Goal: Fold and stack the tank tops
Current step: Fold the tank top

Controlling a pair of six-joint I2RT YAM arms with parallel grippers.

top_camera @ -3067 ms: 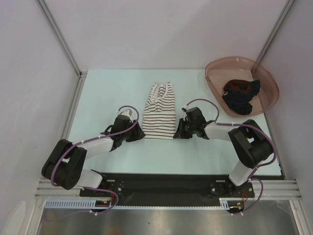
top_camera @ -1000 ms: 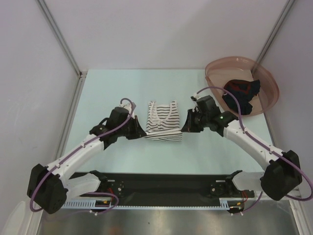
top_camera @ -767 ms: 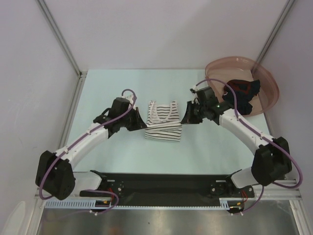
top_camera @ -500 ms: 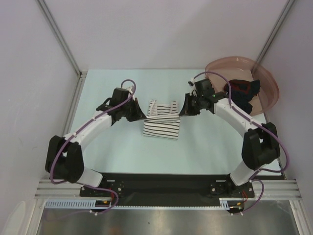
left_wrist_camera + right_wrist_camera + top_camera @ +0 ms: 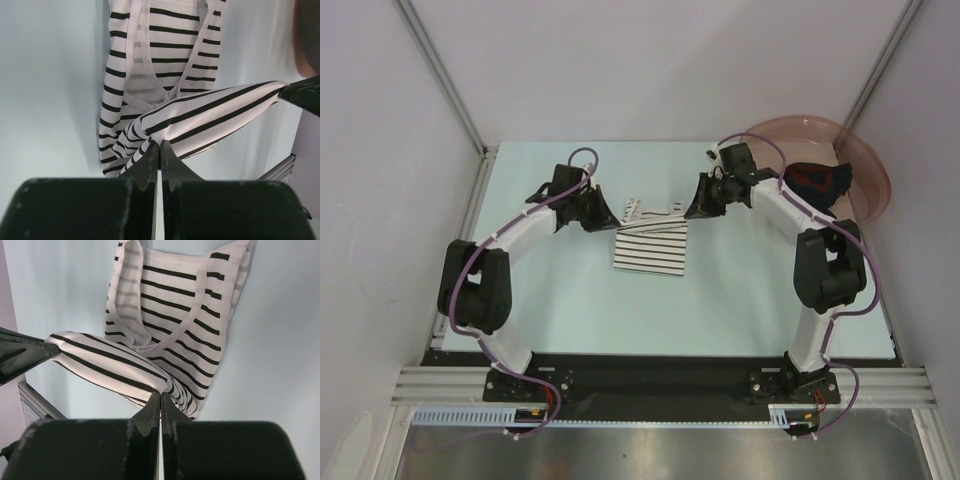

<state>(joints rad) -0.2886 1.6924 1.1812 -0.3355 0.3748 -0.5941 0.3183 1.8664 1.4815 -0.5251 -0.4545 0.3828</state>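
The white tank top with black stripes [image 5: 650, 248] lies mid-table, its near hem lifted and carried over toward the straps. My left gripper [image 5: 610, 222] is shut on the hem's left corner, seen in the left wrist view [image 5: 160, 146] with the striped cloth [image 5: 165, 65] stretched off to the right. My right gripper [image 5: 692, 212] is shut on the hem's right corner [image 5: 160, 396], with the striped top [image 5: 175, 300] spread below it. The hem hangs taut between the two grippers. The dark tank top with red parts [image 5: 817, 180] lies crumpled in the basin.
The pink translucent basin [image 5: 800, 120] stands at the back right corner, just behind my right arm. Walls with metal posts close in the table on the left, back and right. The arms' base rail runs along the near edge.
Both arms have stretched away from the near edge, carrying the striped top's near hem up and over toward the strap end. The top now looks shorter. The dark top has not moved.
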